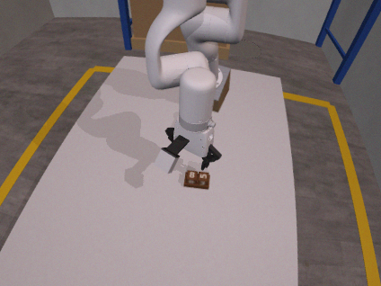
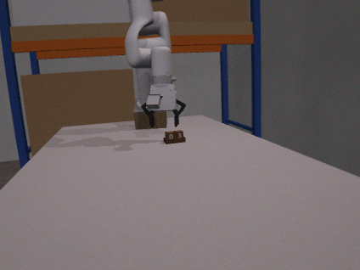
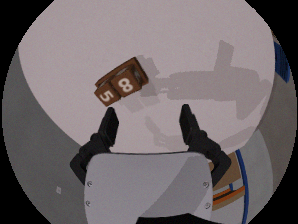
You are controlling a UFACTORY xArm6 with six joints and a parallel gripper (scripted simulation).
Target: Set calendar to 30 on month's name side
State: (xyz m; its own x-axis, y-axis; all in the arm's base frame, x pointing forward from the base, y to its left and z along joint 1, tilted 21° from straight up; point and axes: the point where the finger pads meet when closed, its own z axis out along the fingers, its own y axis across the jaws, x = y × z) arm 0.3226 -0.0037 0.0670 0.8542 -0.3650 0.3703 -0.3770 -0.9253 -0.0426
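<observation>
- Gripper [image 1: 191, 156]: fingers spread wide apart, nothing between them, pointing down above the table [image 1: 112, 234].
- Fingertips clear of the calendar, beside and behind it rather than over it (wrist view).
- Tray [image 1: 197, 185]: brown, flat on the table, just in front of the gripper.
- Two cubes [image 2: 174, 136] standing side by side in the tray; exterior view reads 0 then 3, top faces read 8 and 5.
- Month name: too small to tell.
- Blue shelf rack [image 2: 255, 68] behind the table.
</observation>
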